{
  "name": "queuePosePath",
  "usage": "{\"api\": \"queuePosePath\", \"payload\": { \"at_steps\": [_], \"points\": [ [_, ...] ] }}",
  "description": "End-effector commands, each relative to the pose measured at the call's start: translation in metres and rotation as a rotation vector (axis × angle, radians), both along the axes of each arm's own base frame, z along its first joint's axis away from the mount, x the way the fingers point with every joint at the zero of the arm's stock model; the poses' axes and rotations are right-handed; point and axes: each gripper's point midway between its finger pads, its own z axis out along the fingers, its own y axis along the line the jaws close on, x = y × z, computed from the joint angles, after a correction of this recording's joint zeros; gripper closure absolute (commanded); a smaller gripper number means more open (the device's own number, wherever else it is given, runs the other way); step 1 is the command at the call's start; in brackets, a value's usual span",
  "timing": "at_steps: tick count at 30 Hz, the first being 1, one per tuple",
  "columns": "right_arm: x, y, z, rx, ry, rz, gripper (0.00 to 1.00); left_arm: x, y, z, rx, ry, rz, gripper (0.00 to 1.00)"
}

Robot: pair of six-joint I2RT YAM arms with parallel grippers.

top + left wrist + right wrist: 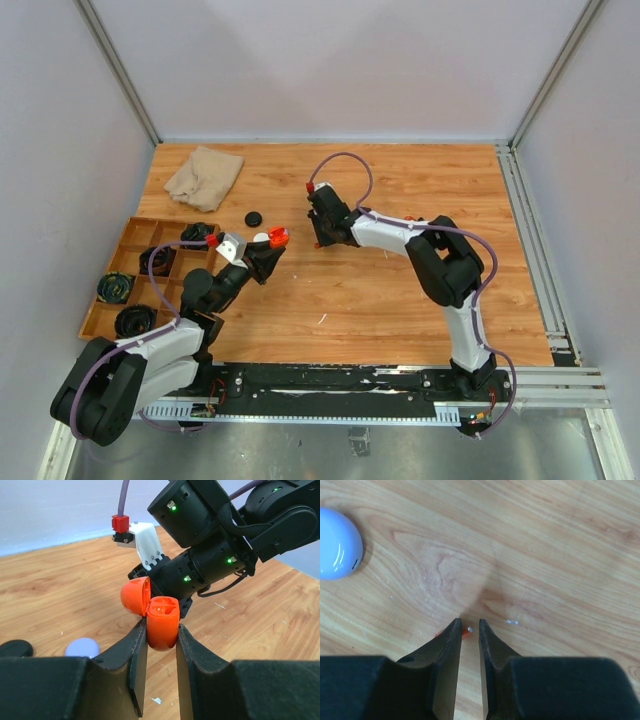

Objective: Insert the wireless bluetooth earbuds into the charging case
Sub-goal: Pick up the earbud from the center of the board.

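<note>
The bench [545, 555] is smooth, faintly sheened wood with open grain, the orange charging case [162, 625] glossy plastic – as is the pale puck [337, 542] – while the beige cloth [203, 176] looks soft, coarse and matt.

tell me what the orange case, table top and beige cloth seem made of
orange case: likely hard plastic, fairly glossy; smooth moulded shell with soft highlights.
table top: wood or wood-look laminate, matte; grain lines show.
beige cloth: soft fabric, perhaps terry; crumpled folds, no shine.
</note>
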Motion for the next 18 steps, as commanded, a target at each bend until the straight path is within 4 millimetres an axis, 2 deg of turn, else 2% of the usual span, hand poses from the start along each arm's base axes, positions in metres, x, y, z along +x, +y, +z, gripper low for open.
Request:
{"api": "queuePosePath", "payload": {
  "at_steps": [1,7,13,18],
  "points": [
    [-0.026,-0.021,-0.011,-0.058,0.095,0.041,0.79,-0.001,0.003,0.003,0.008,-0.031,0.007,1.0],
    [-0.042,-0.035,-0.01,-0.107,0.131,0.068,0.81,-0.002,0.003,0.003,0.01,-0.032,0.003,1.0],
    [-0.061,-0.037,-0.009,-0.103,0.175,0.128,0.79,-0.002,0.002,0.004,0.008,-0.034,0.003,1.0],
    [-0.05,-0.026,0.03,-0.06,0.089,0.184,0.72,-0.002,0.003,0.004,0.007,-0.034,0.006,1.0]
  ]
}}
